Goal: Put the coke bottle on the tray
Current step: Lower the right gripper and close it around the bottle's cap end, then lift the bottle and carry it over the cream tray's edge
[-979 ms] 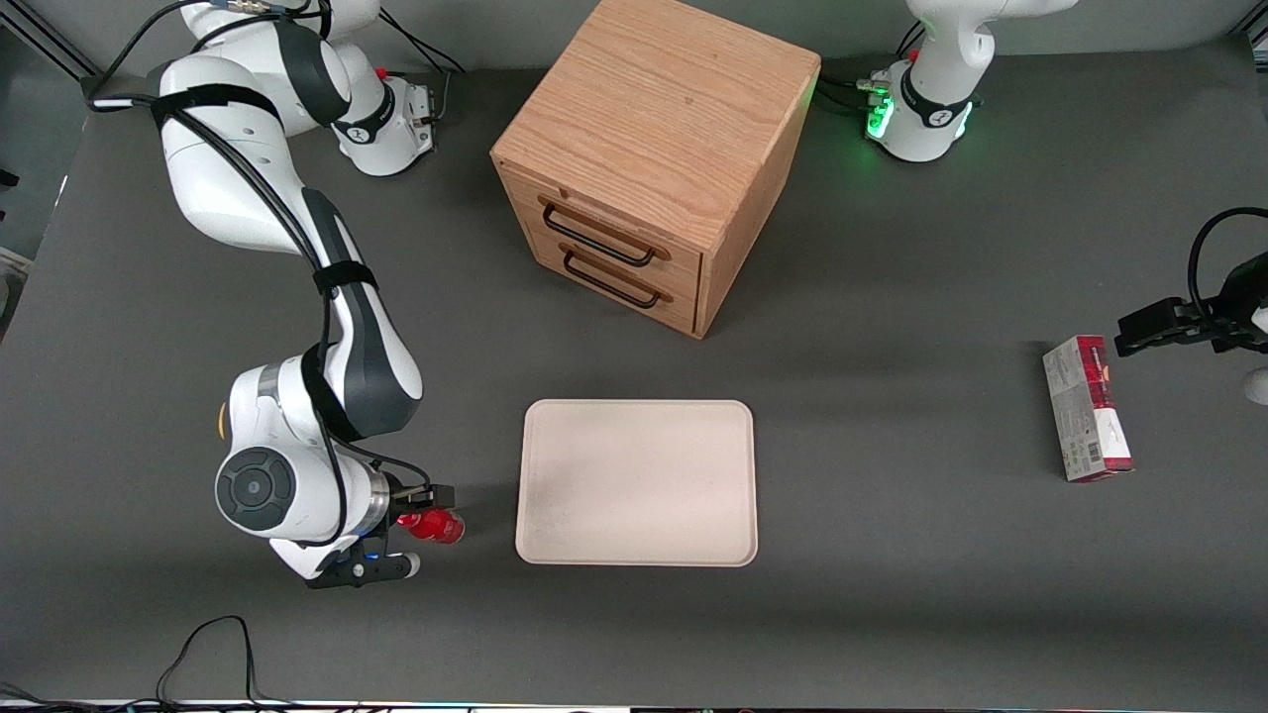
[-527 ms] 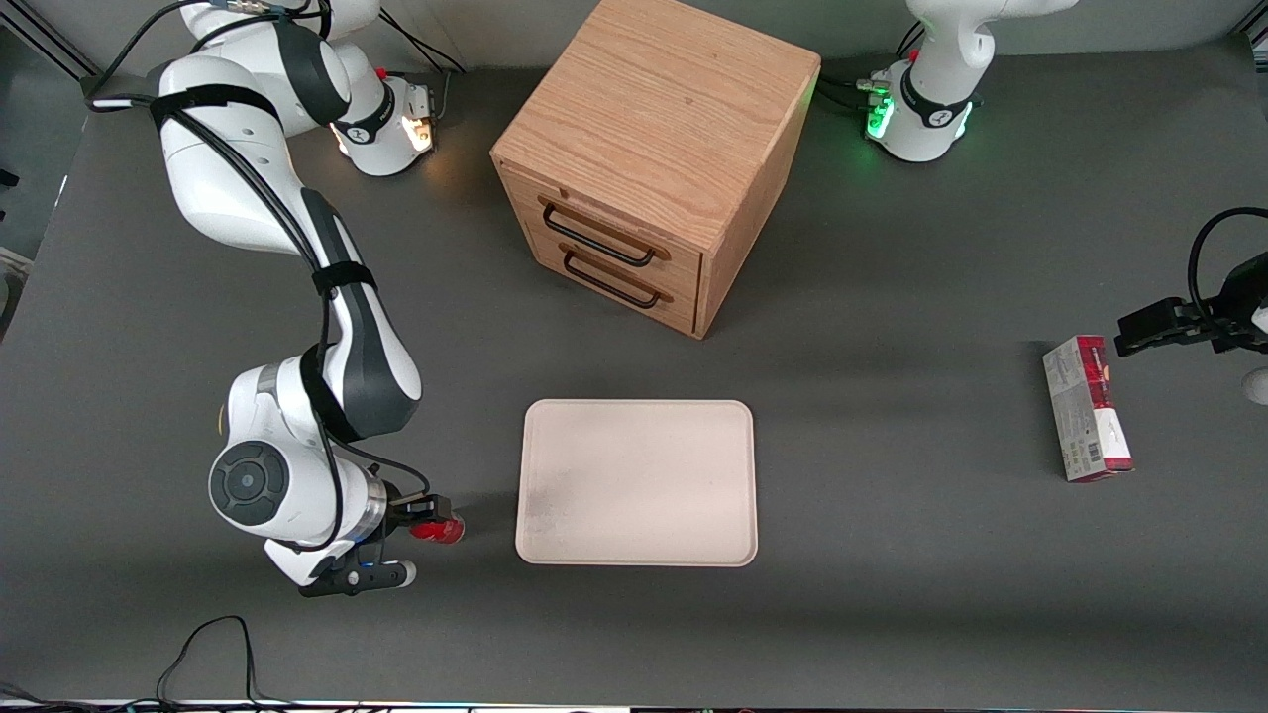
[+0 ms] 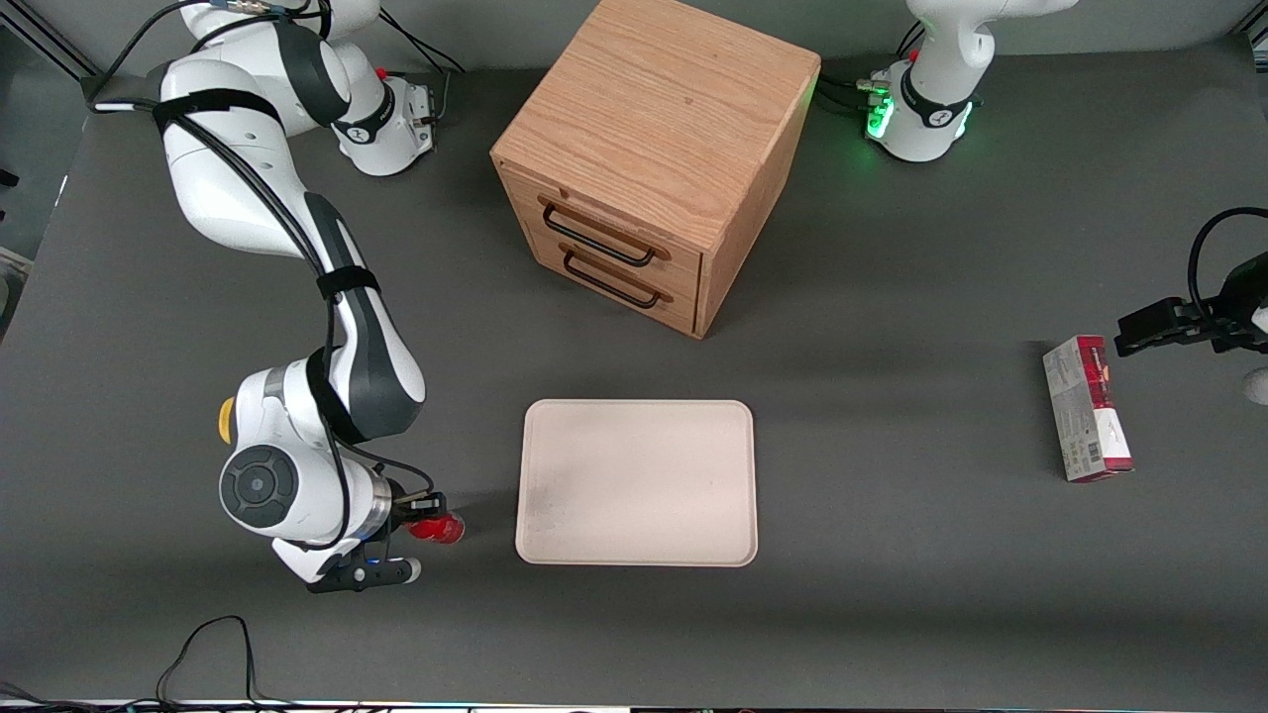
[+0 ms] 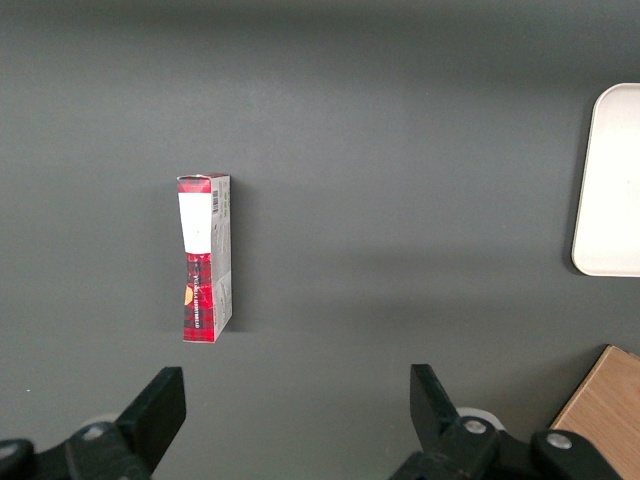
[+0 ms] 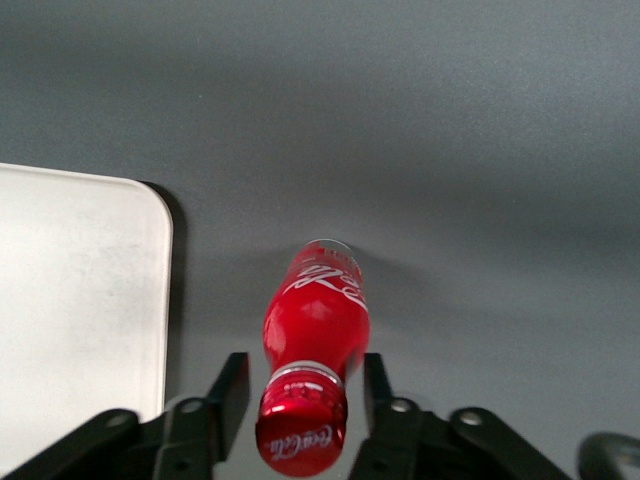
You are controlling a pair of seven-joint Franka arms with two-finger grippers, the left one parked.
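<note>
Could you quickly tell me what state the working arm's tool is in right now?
Tool: open, one finger on each side of the upright coke bottle beside the tray, not yet clamped.

Bottle (image 5: 312,322): glossy red plastic with a bright sheen along its body; cap smooth, red, printed with white script. Claw (image 5: 300,400), standing at the bottle's neck just beside the tray: matt black plastic fingers (image 5: 229,390) on either side of the neck. Tray (image 3: 637,482): matt cream surface, smooth, with faint grey scuffing toward one corner. Tabletop (image 3: 892,555): dark grey, matt, fine-textured like a mat. Cabinet (image 3: 654,158): light wood with visible grain, satin finish; handles thin, dark, metal-like. Carton (image 3: 1087,408): printed paperboard, red and white, slightly glossy. Arm (image 3: 297,297): smooth glossy white shells with dark grey joints.
</note>
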